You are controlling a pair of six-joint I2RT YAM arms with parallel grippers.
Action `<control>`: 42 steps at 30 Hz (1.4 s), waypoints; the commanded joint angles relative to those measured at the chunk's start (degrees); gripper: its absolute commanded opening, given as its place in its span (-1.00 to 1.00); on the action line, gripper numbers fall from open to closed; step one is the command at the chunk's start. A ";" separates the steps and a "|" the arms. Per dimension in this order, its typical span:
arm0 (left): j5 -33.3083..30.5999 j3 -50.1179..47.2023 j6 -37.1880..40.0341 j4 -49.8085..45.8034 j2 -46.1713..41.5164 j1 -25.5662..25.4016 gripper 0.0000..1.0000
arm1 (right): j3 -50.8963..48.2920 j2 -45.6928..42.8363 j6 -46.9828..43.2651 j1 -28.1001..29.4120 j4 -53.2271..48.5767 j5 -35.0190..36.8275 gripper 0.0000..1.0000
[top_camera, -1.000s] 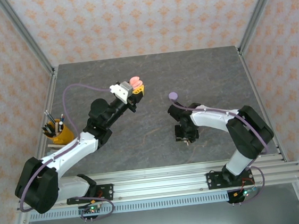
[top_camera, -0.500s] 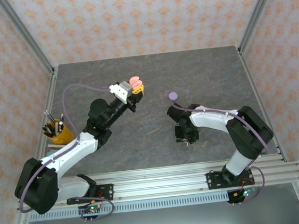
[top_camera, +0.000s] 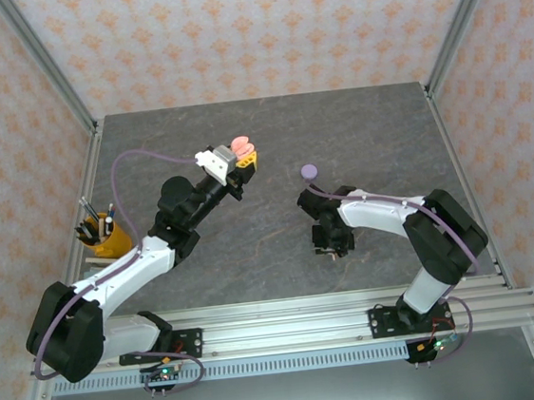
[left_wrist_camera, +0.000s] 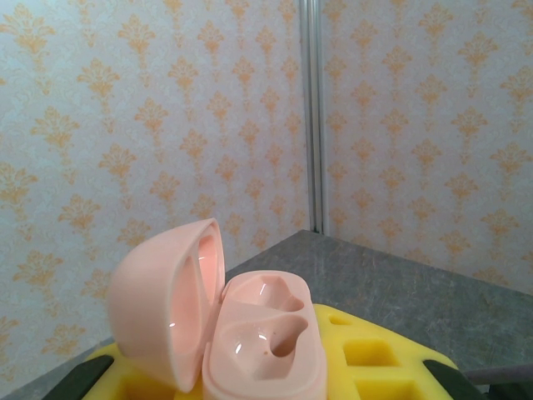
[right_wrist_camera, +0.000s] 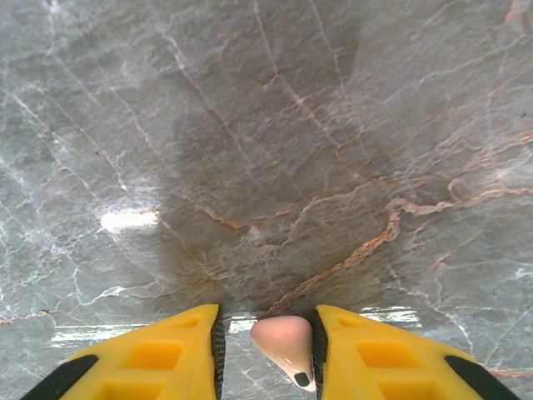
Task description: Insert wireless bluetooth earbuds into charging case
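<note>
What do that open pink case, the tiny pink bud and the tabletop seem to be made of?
Pink case: glossy moulded plastic, probably; small bright highlights in its wells. Pink earbud: likely the same smooth plastic. Tabletop: polished grey stone or a printed imitation, veined and mirroring the lights.

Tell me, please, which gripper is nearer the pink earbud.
Right. The pink earbud lies between the fingertips of the right gripper; the left gripper, holding an open pink case, is far off.
</note>
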 commanded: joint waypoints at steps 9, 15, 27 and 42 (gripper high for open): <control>0.27 2.44 -0.89 2.03 -0.03 0.31 -1.00 | -1.32 0.72 1.00 0.00 -6.15 3.80 -0.44; 0.26 2.53 -0.90 2.07 -0.06 0.31 -1.00 | -1.60 0.66 0.87 0.00 -5.71 2.96 -0.48; 0.27 2.88 -0.98 1.89 0.18 0.26 -1.00 | -0.54 -0.72 0.80 0.00 -5.37 2.16 -0.63; -0.04 3.75 -0.89 1.02 1.04 0.23 -1.00 | 3.10 -4.64 0.25 -0.18 -1.26 3.71 -0.66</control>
